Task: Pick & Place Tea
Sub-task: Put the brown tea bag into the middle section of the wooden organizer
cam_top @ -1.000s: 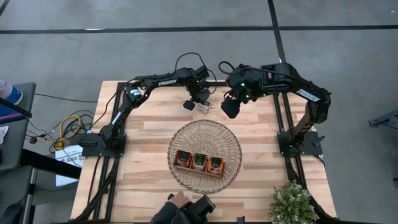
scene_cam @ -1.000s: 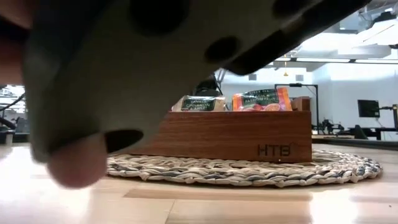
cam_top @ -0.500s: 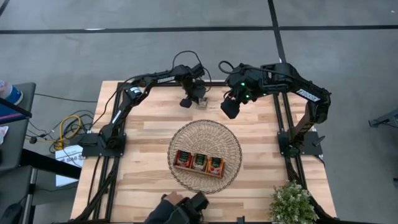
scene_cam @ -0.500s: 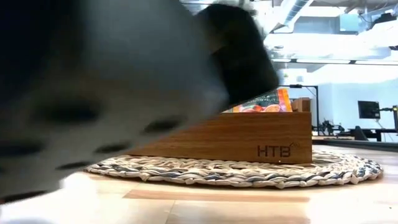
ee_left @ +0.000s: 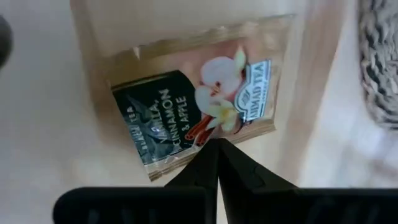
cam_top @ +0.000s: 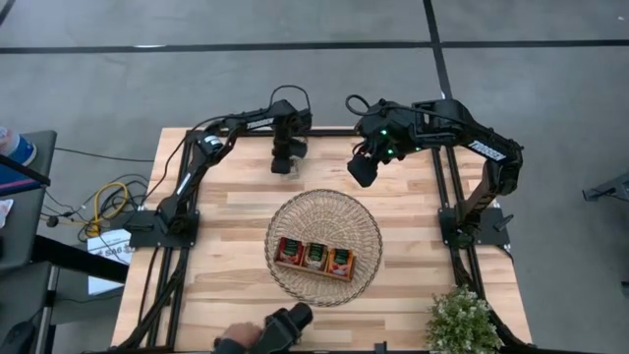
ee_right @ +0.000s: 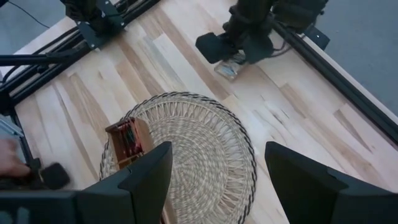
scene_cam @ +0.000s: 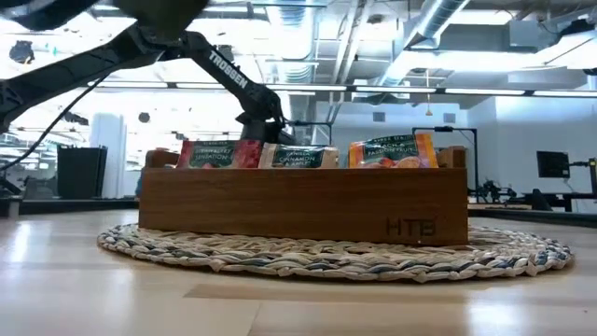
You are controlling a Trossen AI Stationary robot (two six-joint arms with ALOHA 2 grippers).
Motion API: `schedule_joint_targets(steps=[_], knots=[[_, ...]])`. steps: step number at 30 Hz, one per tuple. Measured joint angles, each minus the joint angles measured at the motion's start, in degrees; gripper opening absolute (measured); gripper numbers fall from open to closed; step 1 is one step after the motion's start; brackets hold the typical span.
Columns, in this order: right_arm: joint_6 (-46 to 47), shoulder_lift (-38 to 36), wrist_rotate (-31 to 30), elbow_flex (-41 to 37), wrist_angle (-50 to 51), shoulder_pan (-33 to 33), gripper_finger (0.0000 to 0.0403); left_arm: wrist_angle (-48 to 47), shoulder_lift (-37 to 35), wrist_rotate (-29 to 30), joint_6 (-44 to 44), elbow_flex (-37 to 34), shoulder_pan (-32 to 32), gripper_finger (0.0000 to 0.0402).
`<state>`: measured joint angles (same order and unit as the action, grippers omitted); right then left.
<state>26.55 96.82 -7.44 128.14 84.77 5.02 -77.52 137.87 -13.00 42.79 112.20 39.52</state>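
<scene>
Room, high view: grey floor runs round a pale plank table (cam_top: pixel 236 211) that fills the lower middle of the frame; a potted plant (cam_top: pixel 462 322) sits at the lower right corner.
Done so far, high view: the round wicker basket (cam_top: pixel 369 221) lies mid-table with the wooden tray (cam_top: pixel 314 257) on it, and all three compartments show tea sachets (cam_top: pixel 315 254), so I judge most of the job finished.
Left to do, high view: one loose sachet (cam_top: pixel 284 168) lies on the planks near the upper edge of the table, under my left gripper (cam_top: pixel 283 162).
Open room, high view: bare wood lies between that sachet and the basket; my right gripper (cam_top: pixel 363 169) hangs to the upper right of the basket, off that path. A person's hand (cam_top: pixel 231 345) with a dark object is at the bottom edge.
Low view: the tray front fills mid-frame on the wicker mat, with red, pale and orange packets standing above its rim. My left arm (scene_cam: pixel 224 70) slants down from the upper left behind it.
Left wrist view: my left fingers (ee_left: pixel 202 171) are pressed together, tips at the lower edge of the pale vanilla, cinnamon and apple sachet (ee_left: pixel 196 112), which lies flat. I cannot tell whether they pinch it or only touch it. The basket's weave shows at the right edge.
Right wrist view: my right fingers (ee_right: pixel 146 171) stand wide apart with nothing between them, above the basket.
</scene>
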Motion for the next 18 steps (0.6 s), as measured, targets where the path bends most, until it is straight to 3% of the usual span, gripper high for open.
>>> schedule_joint_targets(steps=[7,18], knots=[[-0.1,0.0,0.0,0.0,-0.6,-0.5,0.0249,-6.0,0.0,2.6,-20.1,-0.1,2.5,0.0],[-1.1,0.0,-4.0,0.0,-0.7,-4.6,0.0249,-5.3,-10.2,2.3,-24.1,-0.2,3.1,0.0]])
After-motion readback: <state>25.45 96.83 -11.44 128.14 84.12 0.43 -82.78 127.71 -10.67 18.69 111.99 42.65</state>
